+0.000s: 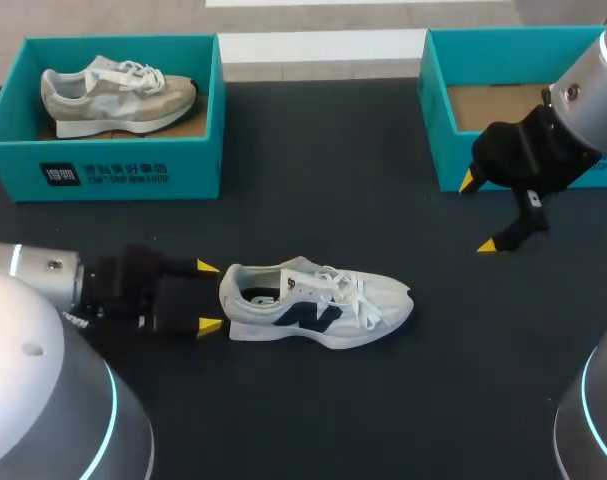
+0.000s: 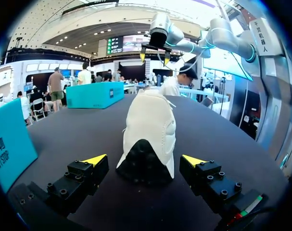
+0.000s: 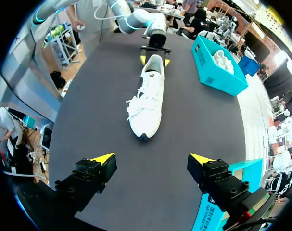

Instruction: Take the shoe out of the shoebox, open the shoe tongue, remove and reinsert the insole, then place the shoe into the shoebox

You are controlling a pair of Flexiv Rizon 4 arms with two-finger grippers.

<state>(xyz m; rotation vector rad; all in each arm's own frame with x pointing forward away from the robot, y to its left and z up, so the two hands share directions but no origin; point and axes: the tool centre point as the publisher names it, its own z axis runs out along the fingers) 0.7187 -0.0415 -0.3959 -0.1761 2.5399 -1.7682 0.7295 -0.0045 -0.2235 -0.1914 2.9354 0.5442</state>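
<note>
The black table (image 1: 313, 430) carries everything. The empty shoebox (image 1: 438, 130) stands well apart from the white shoe (image 1: 318, 303), beyond its toe end. A second box (image 1: 113, 170) with a beige shoe (image 1: 118, 95) is well apart beyond its heel end. The white shoe is out of its box, upright on its sole.

Our left gripper (image 1: 210, 296) is at the heel, fingers apart, one on each side, not touching. Our right gripper (image 1: 478, 214) hangs past the toe, fingers also apart, holding nothing.

We judge the white shoe light, with a soft upper and a firmer heel and sole, so the heel is the place to steady it. The tongue (image 1: 303, 268) looks thin and limp under loose laces (image 1: 355, 290) that may catch a finger. We would take it at its top edge.
</note>
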